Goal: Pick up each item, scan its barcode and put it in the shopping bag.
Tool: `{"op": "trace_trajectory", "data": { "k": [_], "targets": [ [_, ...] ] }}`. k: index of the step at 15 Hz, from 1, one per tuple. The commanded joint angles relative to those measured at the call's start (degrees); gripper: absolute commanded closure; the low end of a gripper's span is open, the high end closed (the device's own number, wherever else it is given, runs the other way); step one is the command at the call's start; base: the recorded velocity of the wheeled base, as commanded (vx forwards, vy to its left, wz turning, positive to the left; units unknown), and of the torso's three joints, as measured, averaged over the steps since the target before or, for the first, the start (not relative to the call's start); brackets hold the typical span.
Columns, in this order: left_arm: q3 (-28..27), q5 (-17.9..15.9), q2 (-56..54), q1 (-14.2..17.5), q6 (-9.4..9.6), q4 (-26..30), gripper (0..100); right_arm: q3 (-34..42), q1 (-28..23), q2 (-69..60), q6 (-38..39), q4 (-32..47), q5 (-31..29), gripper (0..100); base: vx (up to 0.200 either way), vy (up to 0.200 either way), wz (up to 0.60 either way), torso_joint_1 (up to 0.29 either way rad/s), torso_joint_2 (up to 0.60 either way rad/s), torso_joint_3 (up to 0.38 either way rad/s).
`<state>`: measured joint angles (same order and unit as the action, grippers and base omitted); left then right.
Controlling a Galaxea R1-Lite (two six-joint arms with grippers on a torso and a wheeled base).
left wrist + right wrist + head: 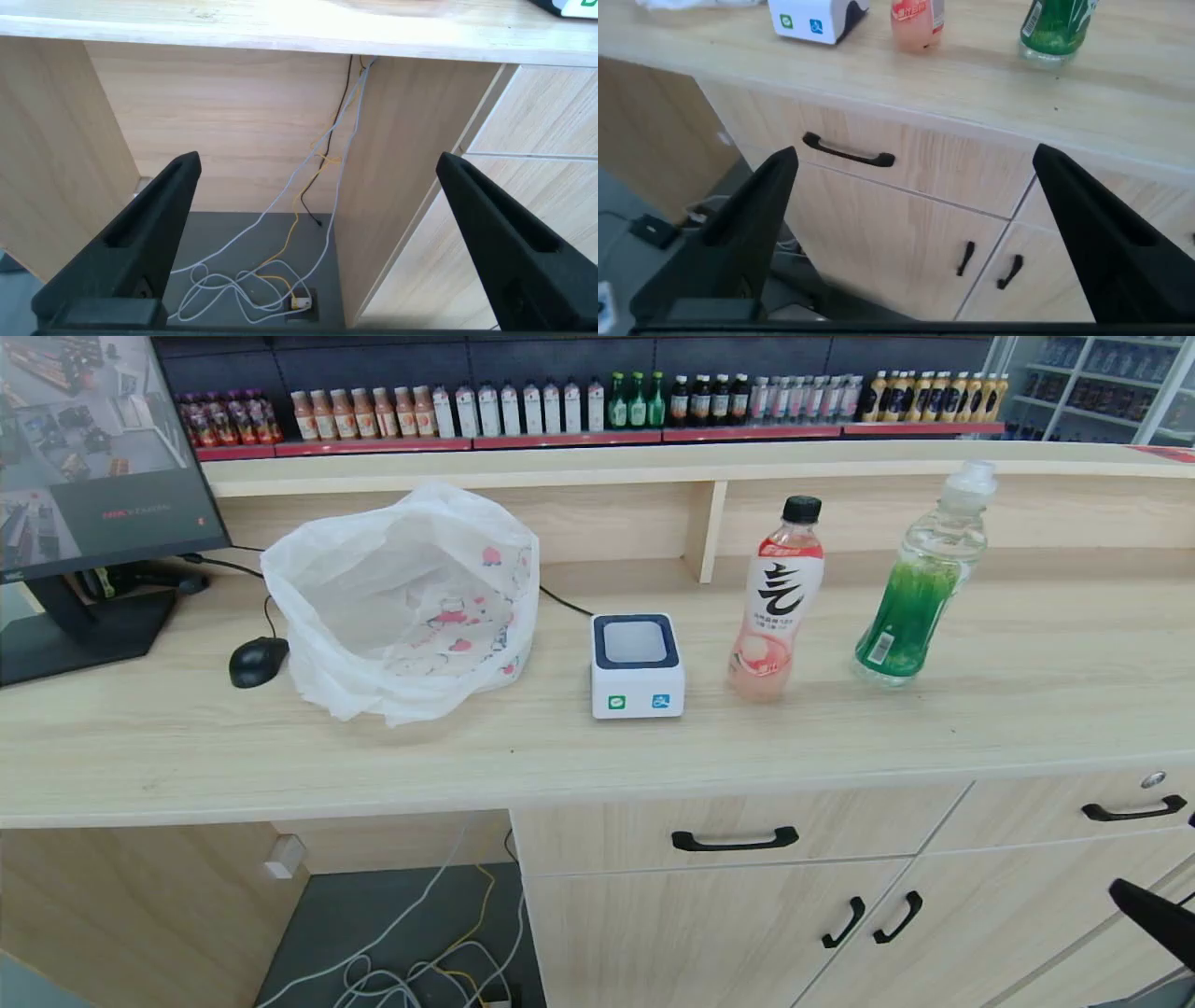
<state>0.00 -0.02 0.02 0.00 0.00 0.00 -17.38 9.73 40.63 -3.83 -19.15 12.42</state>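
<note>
Your left gripper [318, 247] has its fingers spread wide with nothing between them, and it faces the opening under the counter [280, 28], where loose cables [271, 280] lie. Your right gripper [915, 247] is also spread and empty, low before a drawer handle [848, 152] below the scanner [817, 19]. The head view adds the rest: the pink bottle [778, 602] stands upright just right of the scanner, the green bottle [920, 588] stands farther right, and the shopping bag [406, 602] sits open just left of the scanner.

Shopping bag [401, 607]: white, translucent, pink-red prints.
Scanner [637, 665]: white body, dark blue frame, green and blue icons.
Pink bottle [777, 602]: black cap, white label with black stroke.
Green bottle [920, 583]: clear top.
Surface [560, 756]: pale wood grain.
Mouse [257, 661]: black.
</note>
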Motion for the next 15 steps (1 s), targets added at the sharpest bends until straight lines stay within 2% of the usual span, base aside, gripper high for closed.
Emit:
{"op": "trace_trajectory", "data": {
  "k": [1, 3, 6, 8, 9, 10, 11, 12, 15],
  "targets": [
    [0.0, 0.02, -0.02, 0.0, 0.0, 0.0, 0, 0.42, 0.47, 10.35, -7.33, -2.91, -0.03, 0, 0.0, 0.0, 0.0, 0.0, 0.0, 0.0],
    [0.0, 0.02, -0.02, 0.0, 0.0, 0.0, 0, -0.11, 1.7, 12.63, -9.62, -5.63, -0.03, 0, 0.0, 0.0, 0.0, 0.0, 0.0, 0.0],
    [0.0, 0.02, -0.02, 0.0, 0.0, 0.0, 0, 1.3, 2.66, 23.18, -8.3, -27.69, -0.03, 0, 0.0, 0.0, 0.0, 0.0, 0.0, 0.0],
    [0.0, 0.02, -0.02, 0.0, 0.0, 0.0, 0, 1.56, 5.04, 32.76, -8.04, -44.92, -0.03, 0, 0.0, 0.0, 0.0, 0.0, 0.0, 0.0],
    [0.0, 0.02, -0.02, 0.0, 0.0, 0.0, 0, 1.3, 5.65, 34.95, -8.13, -48.52, -0.12, 0, 0.0, 0.0, 0.0, 0.0, 0.0, 0.0],
    [0.0, 0.02, -0.02, 0.0, 0.0, 0.0, 0, 0.25, 6.8, 43.22, -8.13, -60.3, -0.29, 0, 0.0, 0.0, 0.0, 0.0, 0.0, 0.0],
    [0.0, 0.02, -0.02, -0.09, 0.0, 0.0, 0, 0.16, 6.8, 45.33, -8.13, -63.11, -0.56, 0, 0.0, 0.0, 0.0, 0.0, 0.0, 0.0],
    [0.0, 0.02, -0.02, -0.09, 0.0, 0.0, 0, -0.37, 7.5, 51.57, -7.95, -70.41, -2.49, 0, 0.0, 0.0, 0.0, 0.0, 0.0, 0.0],
    [0.0, 0.02, -0.02, 0.0, 0.0, 0.0, 0, -1.34, 8.82, 55.52, -7.33, -70.85, -5.48, 0, 0.0, 0.0, 0.0, 0.0, 0.0, 0.0]
  ]
}}
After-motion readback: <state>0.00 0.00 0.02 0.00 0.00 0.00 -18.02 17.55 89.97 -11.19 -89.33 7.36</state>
